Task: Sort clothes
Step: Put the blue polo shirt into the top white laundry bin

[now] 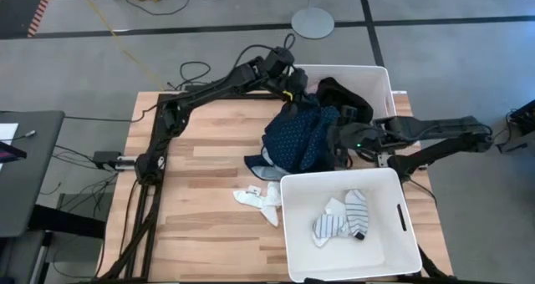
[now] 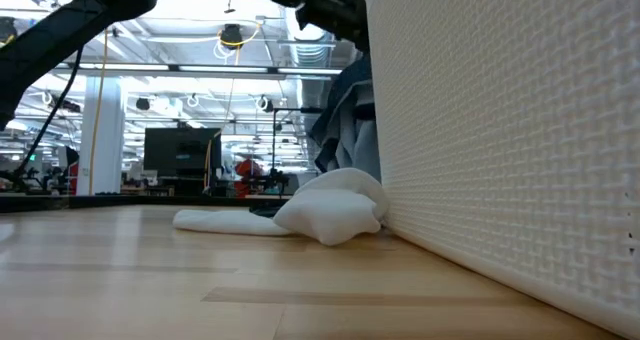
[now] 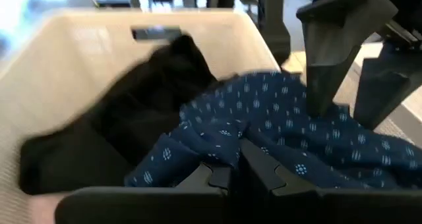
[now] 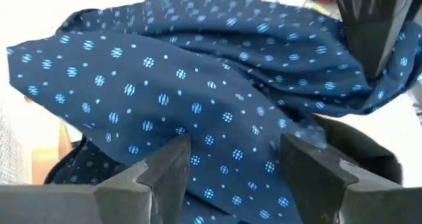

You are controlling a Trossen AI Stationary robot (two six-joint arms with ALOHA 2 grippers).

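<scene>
The left hand (image 1: pixel 294 90) is gripping the navy dotted garment (image 1: pixel 303 138) at its upper edge, fingers pinched tight on the cloth, beside the rim of the far white bin (image 1: pixel 380 82). The garment is hanging from that grip and draping down onto the wooden surface (image 1: pixel 196 200) between the two bins, with a lighter blue piece showing at its lower edge. In the left wrist view the dotted fabric (image 3: pixel 277 132) is lying over the bin's edge next to a large black garment (image 3: pixel 125 128) that is sitting inside the far bin. The right hand (image 1: pixel 347 142) is reaching in from the right, level with the garment's side; in the right wrist view its fingers (image 4: pixel 165 168) are standing wide apart with the dotted cloth (image 4: pixel 198 85) just in front of them, holding nothing. The near white bin (image 1: pixel 292 234) is holding a white sock and a striped sock (image 1: pixel 357 213). More white socks (image 1: pixel 259 199) are lying on the surface just beside that bin's left wall, and the low view is showing them (image 2: pixel 325 215) resting against it.
</scene>
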